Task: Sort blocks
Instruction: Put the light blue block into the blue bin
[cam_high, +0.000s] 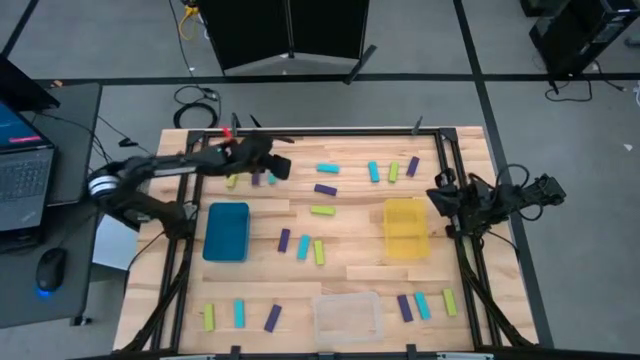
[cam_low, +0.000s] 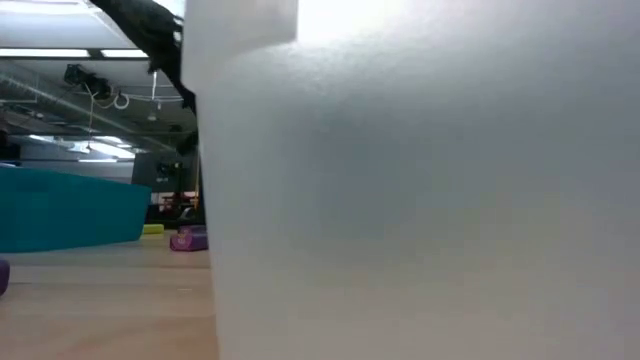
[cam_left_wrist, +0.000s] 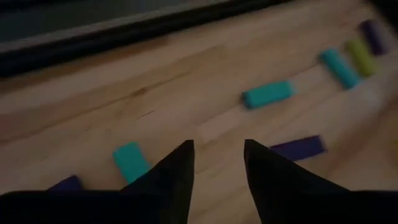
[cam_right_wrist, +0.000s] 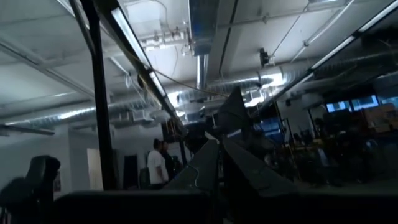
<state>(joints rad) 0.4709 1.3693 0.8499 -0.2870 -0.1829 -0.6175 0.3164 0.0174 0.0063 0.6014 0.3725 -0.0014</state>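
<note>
The left gripper (cam_left_wrist: 217, 163) hangs over the far left of the table (cam_high: 350, 270), fingers spread and empty, above a cyan block (cam_left_wrist: 129, 162). More blocks lie scattered to its right. The right gripper (cam_right_wrist: 217, 152), pressed together, waits at the table's right edge.

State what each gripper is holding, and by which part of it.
Nothing is held. The left gripper hangs over the table's far left with its fingers apart and bare wood between them. The right gripper waits at the right edge, shut and pointing up into the room.

Overhead camera looks straight down; table-level camera is blocked close-up; wrist cameras face table, ceiling.
</note>
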